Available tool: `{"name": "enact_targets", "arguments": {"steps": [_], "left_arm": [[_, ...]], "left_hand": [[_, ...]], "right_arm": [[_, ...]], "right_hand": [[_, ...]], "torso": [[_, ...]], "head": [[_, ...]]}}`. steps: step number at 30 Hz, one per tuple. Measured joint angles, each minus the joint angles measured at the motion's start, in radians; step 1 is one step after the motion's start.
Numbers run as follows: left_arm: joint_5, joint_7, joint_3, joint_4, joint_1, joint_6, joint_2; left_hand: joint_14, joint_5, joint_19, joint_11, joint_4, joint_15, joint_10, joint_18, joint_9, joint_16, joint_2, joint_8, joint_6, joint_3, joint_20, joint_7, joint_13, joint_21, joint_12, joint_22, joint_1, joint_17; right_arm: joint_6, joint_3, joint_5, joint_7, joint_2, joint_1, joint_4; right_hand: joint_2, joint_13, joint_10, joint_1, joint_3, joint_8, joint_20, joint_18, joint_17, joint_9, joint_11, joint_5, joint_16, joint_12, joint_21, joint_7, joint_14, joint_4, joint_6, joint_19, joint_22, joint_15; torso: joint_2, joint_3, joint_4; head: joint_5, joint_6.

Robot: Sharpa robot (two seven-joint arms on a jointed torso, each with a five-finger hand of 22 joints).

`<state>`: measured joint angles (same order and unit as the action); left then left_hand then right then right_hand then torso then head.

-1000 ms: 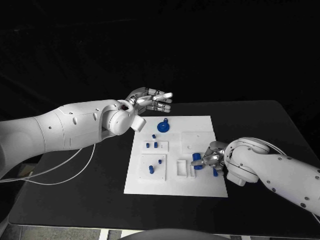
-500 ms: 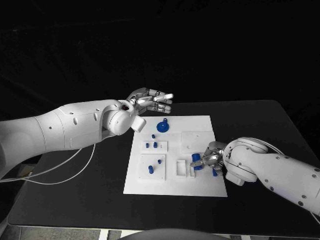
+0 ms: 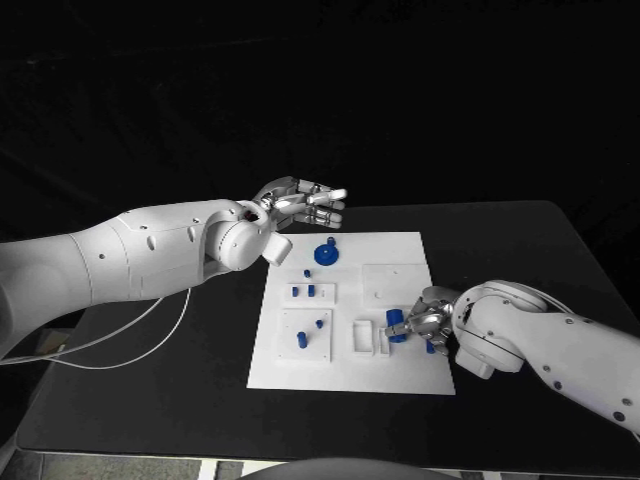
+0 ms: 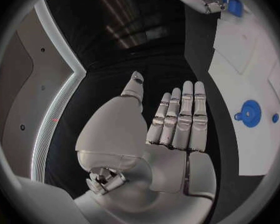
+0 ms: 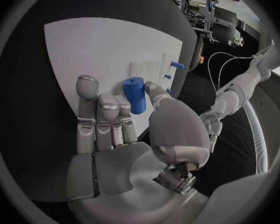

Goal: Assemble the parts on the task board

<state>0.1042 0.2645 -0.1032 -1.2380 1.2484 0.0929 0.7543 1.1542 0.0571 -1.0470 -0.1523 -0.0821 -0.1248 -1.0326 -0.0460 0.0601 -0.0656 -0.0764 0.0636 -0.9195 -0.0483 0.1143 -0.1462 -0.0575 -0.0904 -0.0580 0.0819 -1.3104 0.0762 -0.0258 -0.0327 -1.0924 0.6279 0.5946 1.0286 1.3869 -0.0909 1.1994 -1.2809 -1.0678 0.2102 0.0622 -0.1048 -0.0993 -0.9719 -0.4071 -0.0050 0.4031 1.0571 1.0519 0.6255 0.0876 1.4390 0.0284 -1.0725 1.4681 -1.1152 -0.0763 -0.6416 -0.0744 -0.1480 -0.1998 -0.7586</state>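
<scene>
Holding of a blue cylinder part (image 5: 135,94) by the right hand (image 3: 424,318) is noted over the task board (image 3: 407,375).
Slippage or misaligned seating is judged possible, the pinch being at the fingers' (image 5: 97,115) tips; the left hand (image 3: 300,204) is held spread and empty beyond the board.

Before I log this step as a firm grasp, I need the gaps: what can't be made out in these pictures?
- Head view: the right hand covers one side of the blue cylindrical part, so the grip on that side is hidden.
- Right wrist view: the fingers and thumb flank the cylinder; firm contact is unclear.
- Head view: the small blue pieces are too small to identify.
- Left wrist view: the circle's rim cuts off the board.
</scene>
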Motion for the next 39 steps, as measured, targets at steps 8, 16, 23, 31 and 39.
{"name": "enact_targets", "arguments": {"steps": [8,16,23,31,39], "left_arm": [[0.001,-0.002,0.000,0.002,0.000,0.000,0.002],[0.002,-0.003,0.000,0.002,0.000,-0.001,0.002],[0.002,-0.004,0.000,0.001,0.000,-0.001,0.003],[0.003,-0.005,0.000,0.001,0.000,-0.001,0.003],[0.003,-0.005,0.000,0.001,0.000,-0.001,0.003]], "left_hand": [[0.000,0.000,0.000,0.000,0.000,0.000,0.000,0.000,0.000,0.000,0.000,0.000,0.000,0.000,0.000,0.000,0.000,0.000,0.000,0.000,0.000,0.000],[0.000,0.000,0.000,0.000,0.000,0.000,0.000,0.000,0.000,0.000,0.000,0.000,0.000,0.000,0.000,0.000,0.000,0.000,0.000,0.000,0.000,0.000],[0.000,0.000,0.000,0.000,0.000,0.000,0.000,0.000,0.000,0.000,0.000,0.000,0.000,0.000,0.000,0.000,0.000,0.000,0.000,0.000,0.000,0.000],[0.000,0.000,0.000,0.000,0.000,0.000,0.000,0.000,0.000,0.000,0.000,0.000,0.000,0.000,0.000,0.000,0.000,0.000,0.000,0.000,0.000,0.000],[0.000,0.000,0.000,0.000,0.000,0.000,0.000,0.000,0.000,0.000,0.000,0.000,0.000,0.000,0.000,0.000,0.000,0.000,0.000,0.000,0.000,0.000]], "right_arm": [[0.027,0.002,0.037,0.008,0.044,0.007,0.057],[0.047,-0.003,0.060,0.017,0.056,0.013,0.092],[0.049,-0.004,0.080,0.024,0.054,0.014,0.103],[0.049,-0.004,0.092,0.030,0.042,0.015,0.102],[0.063,-0.004,0.096,0.030,0.027,0.015,0.108]], "right_hand": [[0.003,0.000,0.000,-0.002,-0.004,-0.004,0.000,0.000,0.000,0.324,0.000,-0.016,0.000,0.000,0.000,0.001,0.000,-0.001,0.001,0.000,-0.003,0.000],[0.000,0.000,0.000,0.000,-0.009,-0.004,0.000,0.000,0.000,0.323,0.000,-0.022,0.000,0.000,0.000,-0.001,0.000,0.004,-0.004,0.000,-0.005,0.000],[0.005,-0.002,0.000,0.005,-0.020,-0.004,0.000,0.000,0.001,0.322,0.000,-0.082,0.000,-0.004,0.000,-0.003,0.000,0.014,-0.009,0.000,-0.006,0.000],[0.005,-0.004,0.000,0.005,-0.022,-0.004,0.000,0.000,0.001,0.321,0.000,-0.097,0.000,-0.004,0.000,-0.004,0.000,0.017,-0.016,0.000,-0.008,0.000],[0.005,-0.004,-0.004,0.005,-0.025,-0.004,0.000,0.001,0.001,0.320,-0.004,-0.097,0.000,-0.004,0.006,-0.007,0.003,0.014,-0.020,0.000,-0.010,-0.003]], "torso": [[0.001,0.0004,-0.0023],[0.000,0.0004,-0.0011],[-0.001,-0.0003,-0.0006],[-0.001,-0.0003,0.0000],[-0.002,-0.0008,0.0006]], "head": [[-0.001,0.002],[0.001,0.004],[0.001,0.004],[0.001,0.003],[0.002,0.003]]}}
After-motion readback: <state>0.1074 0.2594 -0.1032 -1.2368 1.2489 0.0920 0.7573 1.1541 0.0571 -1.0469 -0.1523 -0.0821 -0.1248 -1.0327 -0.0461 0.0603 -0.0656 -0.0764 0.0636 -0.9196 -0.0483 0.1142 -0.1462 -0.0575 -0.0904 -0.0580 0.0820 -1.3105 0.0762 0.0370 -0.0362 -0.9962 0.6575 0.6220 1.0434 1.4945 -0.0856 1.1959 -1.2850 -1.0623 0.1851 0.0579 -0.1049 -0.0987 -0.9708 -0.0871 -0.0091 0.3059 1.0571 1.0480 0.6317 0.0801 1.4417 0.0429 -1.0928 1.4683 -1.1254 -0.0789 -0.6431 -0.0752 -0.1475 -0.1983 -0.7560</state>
